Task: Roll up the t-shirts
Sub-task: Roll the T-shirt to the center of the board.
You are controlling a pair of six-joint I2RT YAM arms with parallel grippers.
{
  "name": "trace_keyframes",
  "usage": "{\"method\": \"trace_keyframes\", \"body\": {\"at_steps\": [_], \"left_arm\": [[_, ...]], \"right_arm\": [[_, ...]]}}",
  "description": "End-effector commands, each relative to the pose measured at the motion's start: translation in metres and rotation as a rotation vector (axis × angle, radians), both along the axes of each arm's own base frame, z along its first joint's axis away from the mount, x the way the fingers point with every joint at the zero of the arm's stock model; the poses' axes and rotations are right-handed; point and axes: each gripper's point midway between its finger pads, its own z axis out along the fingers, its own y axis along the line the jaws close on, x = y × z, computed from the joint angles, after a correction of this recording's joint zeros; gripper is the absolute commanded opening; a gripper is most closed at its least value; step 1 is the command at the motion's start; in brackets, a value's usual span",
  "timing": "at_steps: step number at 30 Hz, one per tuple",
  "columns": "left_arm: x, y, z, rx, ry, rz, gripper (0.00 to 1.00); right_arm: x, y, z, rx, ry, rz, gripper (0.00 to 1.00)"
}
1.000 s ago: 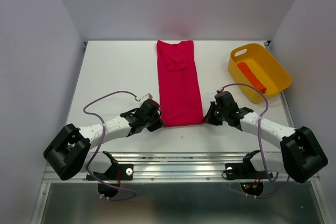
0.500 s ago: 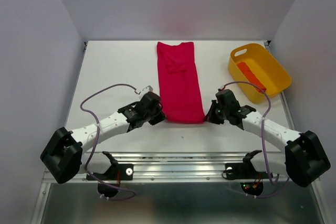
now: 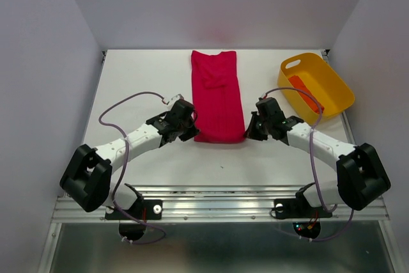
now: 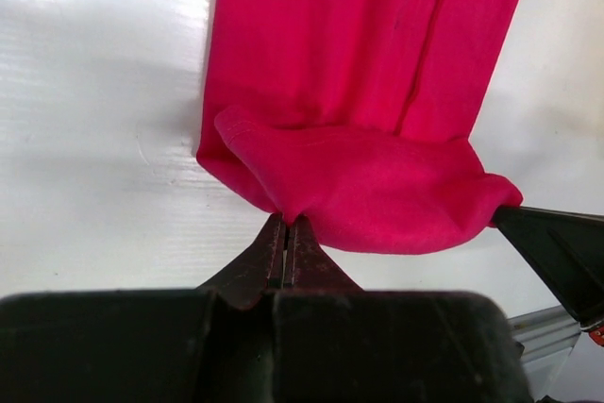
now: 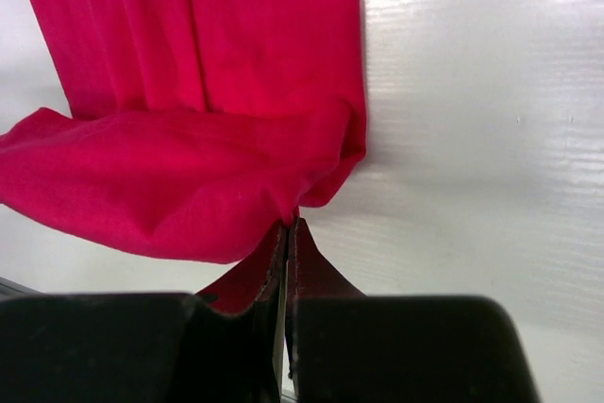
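- Change since the earlier frame: both arms have carried the near hem of the crimson t-shirt (image 3: 217, 97) away from the bench's near edge. The shirt's near end now lies further up the bench (image 3: 140, 87), and the strip reads shorter.
- Left fingers (image 4: 284, 244): pressed together, clamped on the near-left corner of the hem, which bulges up and over in front of them.
- Right fingers (image 5: 286, 244): pressed together, clamped on the near-right corner of the same hem.
- Crimson t-shirt, position: folded into a narrow strip down the middle of the bench, far end close to the far edge, near end lifted into a soft first turn lying over the flat cloth.
- Orange-red t-shirt (image 3: 305, 93): a narrow roll lying inside the yellow tub (image 3: 339, 100) at the bench's far-right corner; judged finished.
- Progress: one shirt rolled and stowed. On the second only the first turn is begun; nearly the whole strip lies flat and is left to roll.
- Remaining, as judged: carry the roll on toward the far edge, then move it to the tub.
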Motion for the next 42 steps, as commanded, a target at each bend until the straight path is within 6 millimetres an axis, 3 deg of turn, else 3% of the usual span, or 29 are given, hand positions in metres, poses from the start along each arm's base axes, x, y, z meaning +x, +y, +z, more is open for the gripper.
{"method": "trace_keyframes", "body": {"at_steps": [1, 13, 27, 31, 32, 34, 35, 37, 40, 42], "left_arm": [[0.019, 0.0, 0.014, 0.019, -0.052, -0.016, 0.0], [0.044, 0.0, 0.002, 0.049, -0.039, -0.011, 0.0], [0.073, 0.001, -0.031, 0.071, -0.007, 0.007, 0.02], [0.076, 0.001, -0.031, 0.077, -0.004, 0.006, 0.14], [0.077, 0.002, -0.027, 0.078, -0.009, 0.005, 0.18], [0.078, 0.005, -0.022, 0.088, -0.022, 0.015, 0.28], [0.078, 0.006, -0.015, 0.089, -0.036, 0.018, 0.39], [0.08, 0.012, -0.002, 0.101, -0.068, 0.031, 0.51], [0.08, 0.018, 0.012, 0.116, -0.106, 0.044, 0.57], [0.077, 0.023, 0.023, 0.119, -0.129, 0.049, 0.66]], "right_arm": [[0.026, 0.001, 0.018, -0.014, -0.073, -0.009, 0.01], [0.062, 0.002, 0.014, -0.055, -0.098, -0.032, 0.01], [0.09, 0.001, -0.002, -0.07, -0.084, -0.041, 0.02], [0.096, 0.004, 0.004, -0.063, -0.099, -0.042, 0.1], [0.097, 0.004, 0.007, -0.061, -0.105, -0.041, 0.2], [0.098, 0.004, 0.018, -0.053, -0.131, -0.042, 0.27], [0.098, 0.003, 0.021, -0.054, -0.142, -0.045, 0.35], [0.097, 0.001, 0.031, -0.056, -0.165, -0.047, 0.42], [0.092, -0.002, 0.036, -0.062, -0.167, -0.04, 0.47], [0.086, -0.003, 0.042, -0.055, -0.172, -0.029, 0.5]]}}
